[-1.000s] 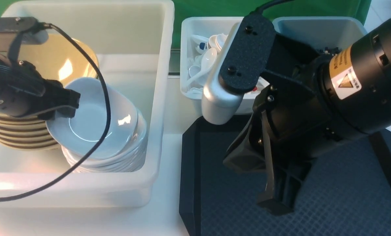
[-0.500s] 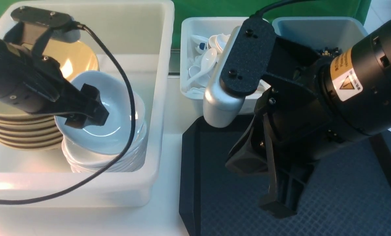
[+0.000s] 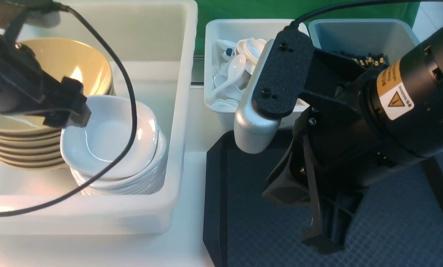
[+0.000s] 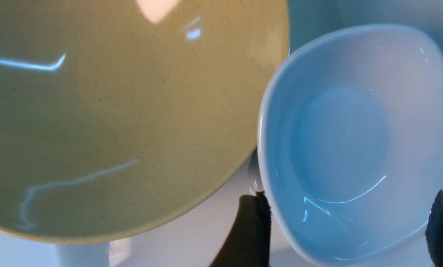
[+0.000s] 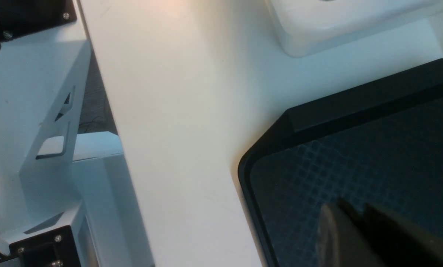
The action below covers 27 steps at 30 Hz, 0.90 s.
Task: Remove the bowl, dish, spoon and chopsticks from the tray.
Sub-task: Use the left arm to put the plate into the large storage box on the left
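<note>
Dish [image 3: 110,141] sits level on top of the stack of white dishes inside the big white tub [image 3: 184,111], just beside the tan bowl [image 3: 58,66], which tops its own stack there. Left end effector [image 3: 73,104] hangs over the dish's left edge, fingers spread wide to either side and gripping nothing. We read this as the dish drop-off done. Tray [image 3: 214,193] on the desk [image 3: 195,185] shows only bare texture, though the right arm hides much of it. Right end effector [image 3: 323,237] hovers high over the tray, fingers pressed nearly together with nothing between them. We cannot tell whether the spoon or chopsticks are on the tray. Next call: lift the left end effector straight up, clear of the dish rim, without nudging the stack.
</note>
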Motion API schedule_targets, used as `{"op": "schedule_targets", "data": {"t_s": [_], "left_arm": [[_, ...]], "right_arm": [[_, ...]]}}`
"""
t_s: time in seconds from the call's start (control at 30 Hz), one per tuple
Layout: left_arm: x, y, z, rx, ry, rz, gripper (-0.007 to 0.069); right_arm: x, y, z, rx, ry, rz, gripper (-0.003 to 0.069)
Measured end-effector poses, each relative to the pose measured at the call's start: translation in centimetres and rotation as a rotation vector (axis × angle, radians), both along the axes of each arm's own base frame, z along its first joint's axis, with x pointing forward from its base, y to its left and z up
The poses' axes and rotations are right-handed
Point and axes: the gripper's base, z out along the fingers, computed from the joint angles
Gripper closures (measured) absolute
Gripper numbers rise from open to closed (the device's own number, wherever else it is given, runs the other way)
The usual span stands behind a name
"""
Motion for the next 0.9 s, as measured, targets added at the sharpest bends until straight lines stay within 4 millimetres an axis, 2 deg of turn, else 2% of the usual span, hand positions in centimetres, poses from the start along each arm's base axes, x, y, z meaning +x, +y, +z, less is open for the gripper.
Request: {"op": "schedule_targets", "data": {"t_s": [0.1, 0.2, 0.33, 0.37, 0.5, 0.57, 0.73, 0.9], "left_arm": [[-0.6, 0.2, 1.1, -0.002, -0.046, 0.006, 0.0122], [-0.5, 0.4, 1.4, 0.018, -0.081, 0.008, 0.0166], [1.1, 0.4, 1.5, 0.038, -0.194, 0.007, 0.0286], [1.2, 0.4, 1.5, 0.039, -0.198, 0.007, 0.0295], [3.8, 0.1, -0.5, 0.077, -0.173, -0.002, 0.0524], [4.8, 0.0, -1.8, 0.097, -0.122, -0.007, 0.0596], [5.9, -1.0, -4.0, 0.095, -0.03, -0.034, 0.0634], [5.6, -2.3, -4.2, 0.074, -0.004, -0.069, 0.0636]], "right_arm": [[0.0, 0.0, 0.0, -0.001, -0.001, 0.0, 0.0545], [0.0, 0.0, 0.0, -0.001, -0.002, 0.0, 0.0545], [0.1, 0.0, 0.0, 0.0, -0.006, -0.001, 0.054], [0.1, 0.0, 0.0, 0.0, -0.006, -0.001, 0.054], [0.0, 0.0, 0.0, -0.002, -0.006, -0.001, 0.0537], [0.0, -0.1, 0.0, -0.01, 0.001, 0.001, 0.0535], [-0.1, -0.2, -0.1, -0.027, 0.014, 0.004, 0.0528], [-0.1, -0.2, -0.1, -0.028, 0.013, 0.004, 0.0526]]}}
